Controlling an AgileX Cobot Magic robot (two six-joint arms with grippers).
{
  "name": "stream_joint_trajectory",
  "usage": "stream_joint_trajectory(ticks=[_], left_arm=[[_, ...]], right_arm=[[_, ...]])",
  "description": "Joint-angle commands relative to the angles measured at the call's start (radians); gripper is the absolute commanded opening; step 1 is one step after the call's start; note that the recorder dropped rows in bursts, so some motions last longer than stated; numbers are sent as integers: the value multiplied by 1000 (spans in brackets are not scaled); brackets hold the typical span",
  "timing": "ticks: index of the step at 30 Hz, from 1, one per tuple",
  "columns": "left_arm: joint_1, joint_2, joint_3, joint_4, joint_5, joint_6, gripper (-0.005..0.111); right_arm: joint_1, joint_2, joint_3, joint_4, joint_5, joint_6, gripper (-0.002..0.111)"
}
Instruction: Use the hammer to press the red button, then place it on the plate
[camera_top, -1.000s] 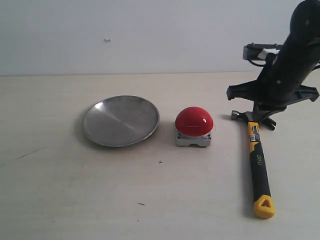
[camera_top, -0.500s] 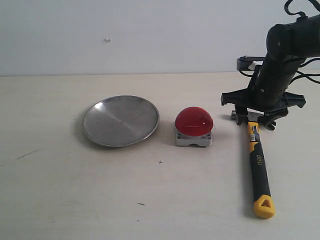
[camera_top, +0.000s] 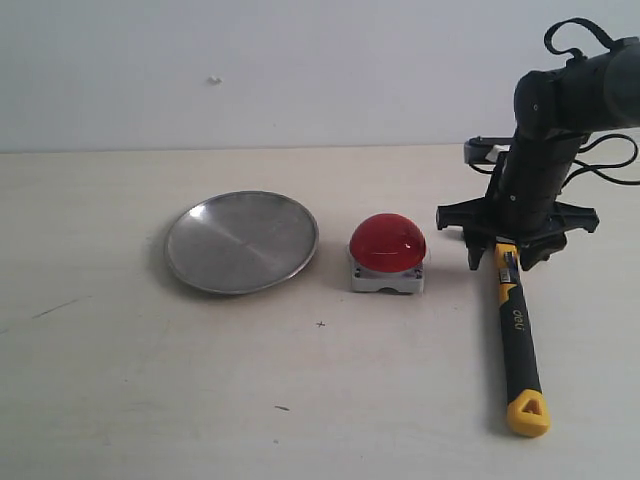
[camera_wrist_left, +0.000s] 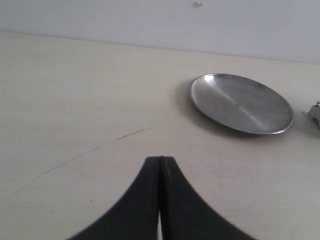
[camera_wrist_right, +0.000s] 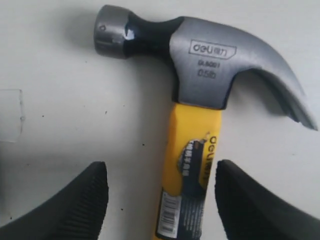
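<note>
The hammer (camera_top: 517, 330) lies flat on the table at the right, its yellow loop end toward the front and its steel head (camera_wrist_right: 210, 60) under my right arm. My right gripper (camera_top: 502, 258) is low over the handle just below the head, open, one finger on each side of the yellow neck (camera_wrist_right: 192, 165) without touching it. The red button (camera_top: 388, 243) sits on its grey base mid-table, left of the hammer. The metal plate (camera_top: 242, 241) lies left of the button. My left gripper (camera_wrist_left: 161, 165) is shut and empty, out of the exterior view, with the plate (camera_wrist_left: 241, 102) ahead of it.
The pale table top (camera_top: 150, 380) runs back to a white wall (camera_top: 300, 70). A thin scratch mark (camera_wrist_left: 132, 133) crosses the table near the left gripper. The button's grey base edge (camera_wrist_left: 315, 111) shows at the border of the left wrist view.
My right arm has come down and shifted slightly left over the hammer's neck, its open fingers now straddling the handle. The hammer, button and plate have not moved.
</note>
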Motion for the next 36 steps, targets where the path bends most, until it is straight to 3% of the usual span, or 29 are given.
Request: stream_joint_trajectory(ticks=[1, 13, 16, 20, 28, 36], left_arm=[[2, -5, 0, 5, -3, -3, 0], [2, -5, 0, 5, -3, -3, 0], [2, -5, 0, 5, -3, -3, 0], [2, -5, 0, 5, -3, -3, 0], [2, -5, 0, 5, -3, -3, 0], [2, -5, 0, 5, -3, -3, 0]], right_arm=[[-7, 24, -10, -6, -18, 3, 60], [-32, 36, -10, -7, -42, 3, 49], [-32, 36, -10, -4, -46, 3, 32], [-32, 36, -10, -3, -52, 3, -1], [-32, -37, -3, 4, -127, -6, 0], [-32, -397, 177, 1, -236, -6, 0]])
